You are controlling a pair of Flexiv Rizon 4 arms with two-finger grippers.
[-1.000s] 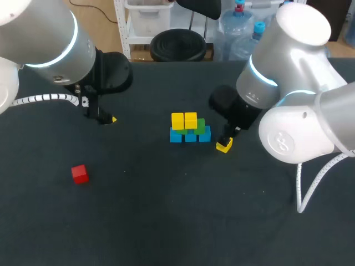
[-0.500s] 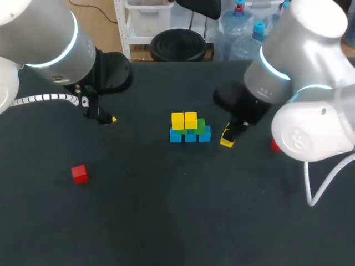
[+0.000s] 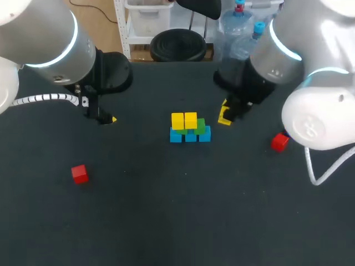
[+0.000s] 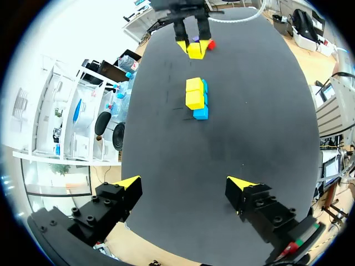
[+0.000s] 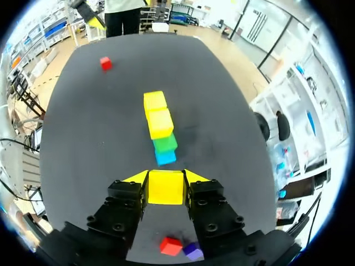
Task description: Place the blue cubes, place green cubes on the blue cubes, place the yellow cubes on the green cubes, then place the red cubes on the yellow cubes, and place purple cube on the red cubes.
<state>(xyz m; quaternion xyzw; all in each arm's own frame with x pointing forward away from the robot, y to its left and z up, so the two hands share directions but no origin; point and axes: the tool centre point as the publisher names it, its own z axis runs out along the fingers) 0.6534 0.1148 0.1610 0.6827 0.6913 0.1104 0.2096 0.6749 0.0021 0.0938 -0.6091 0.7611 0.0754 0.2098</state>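
My right jaws are clenched from both sides on a yellow cube point(image 5: 165, 187), held in the right gripper point(image 3: 224, 116) above the table. Dead ahead at 12 o'clock the stack's row runs lengthwise away from me. Its near end is a blue cube with a green cube point(image 5: 165, 142) on it, and beyond that sit two stacked yellow cubes point(image 5: 160, 123). I count three blue cubes point(image 3: 190, 136), two greens showing, three yellows, two red cubes point(image 3: 80, 174) and one purple cube point(image 5: 193, 251). The left gripper point(image 4: 186, 185), spread and empty, is farther from the stack.
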